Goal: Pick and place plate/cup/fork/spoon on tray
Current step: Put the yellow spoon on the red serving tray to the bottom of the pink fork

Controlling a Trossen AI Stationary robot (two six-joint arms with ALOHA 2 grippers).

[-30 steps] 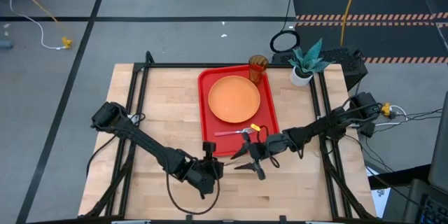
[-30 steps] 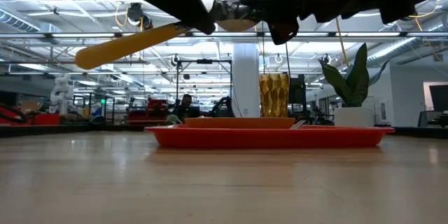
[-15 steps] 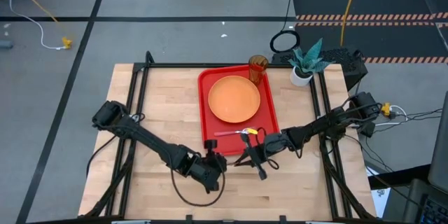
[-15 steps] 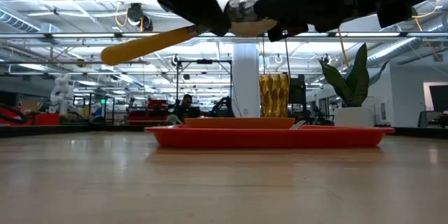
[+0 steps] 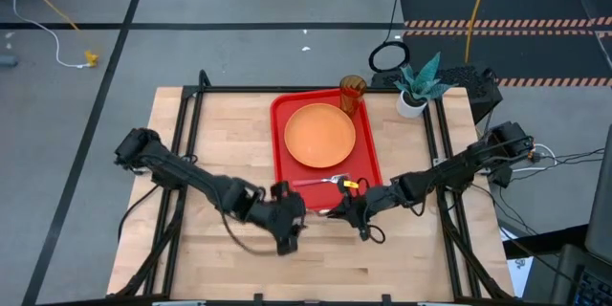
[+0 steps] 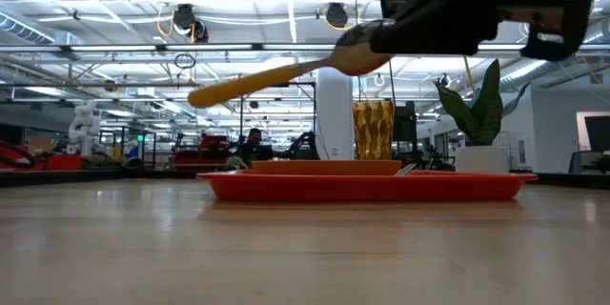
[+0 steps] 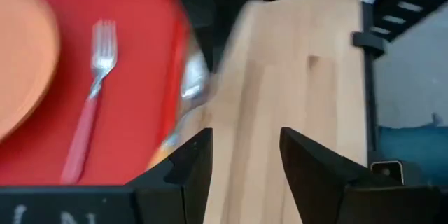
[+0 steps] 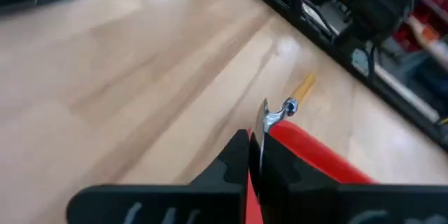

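Three items already on the red tray (image 5: 283, 158) on the counter (image 5: 229, 134) — plate (image 5: 319, 135), cup (image 5: 352, 94), fork (image 5: 320, 181). Right claw (image 5: 348, 212) clamped on the spoon (image 6: 286, 71), just off the tray's near edge, handle pointing away. Left claw (image 7: 241, 164) apart, empty — since a second ago, released and drawn back.

in the high view the spoon (image 5: 350, 185) is mostly hidden by the left gripper; only a silvery bit shows. the left wrist view blurs its bowl (image 7: 192, 84). in the low view the tray (image 6: 362, 186) rim hides most of the fork (image 6: 408, 168) and the plate (image 6: 327, 165), and the picture's top edge cuts off both arms.
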